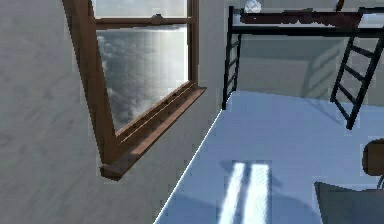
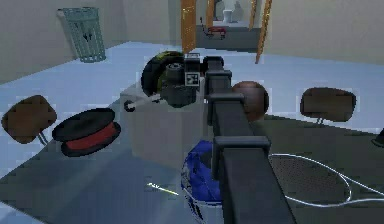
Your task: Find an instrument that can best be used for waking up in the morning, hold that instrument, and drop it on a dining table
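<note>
In the arm side view my arm (image 2: 235, 150) rises from the bottom edge over a dark table (image 2: 60, 185). The gripper (image 2: 152, 96) sits left of the two white marker squares (image 2: 194, 73). Right at its far end is a round dark thing with a yellowish rim (image 2: 157, 70), clock-like in shape, just above a pale box (image 2: 150, 130) that stands on the table. I cannot tell whether the gripper holds anything.
On the table lie a red and black disc (image 2: 86, 131), a brown ball (image 2: 251, 99), a blue round thing (image 2: 203, 175) and a white-rimmed racket (image 2: 320, 180). Brown chairs (image 2: 27, 115) (image 2: 328, 102) flank it; a mesh bin (image 2: 86, 35) and doorway (image 2: 225, 25) stand beyond. Ahead: a window (image 1: 145, 70) and a black loft bed (image 1: 300, 20).
</note>
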Controlling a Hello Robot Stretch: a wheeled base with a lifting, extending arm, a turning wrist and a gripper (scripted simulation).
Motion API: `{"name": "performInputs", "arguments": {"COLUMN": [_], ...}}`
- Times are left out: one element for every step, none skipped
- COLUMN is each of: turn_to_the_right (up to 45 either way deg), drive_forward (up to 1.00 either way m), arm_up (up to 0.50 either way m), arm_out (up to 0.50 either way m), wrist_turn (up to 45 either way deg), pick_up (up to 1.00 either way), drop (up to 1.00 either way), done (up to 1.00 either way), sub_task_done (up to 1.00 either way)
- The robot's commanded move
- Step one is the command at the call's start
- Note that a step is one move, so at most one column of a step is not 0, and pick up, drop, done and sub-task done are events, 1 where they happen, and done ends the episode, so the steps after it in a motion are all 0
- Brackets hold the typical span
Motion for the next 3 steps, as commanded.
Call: {"name": "performInputs", "arguments": {"turn_to_the_right": [0.0, 0.0, 0.0], "drive_forward": [0.0, 0.0, 0.0], "arm_up": [0.0, 0.0, -0.32], "arm_out": [0.0, 0.0, 0.0], "wrist_turn": [45.0, 21.0, 0.0], "pick_up": [0.0, 0.0, 0.0], "drop": [0.0, 0.0, 0.0], "done": [0.0, 0.0, 0.0], "sub_task_done": [0.0, 0.0, 0.0]}}
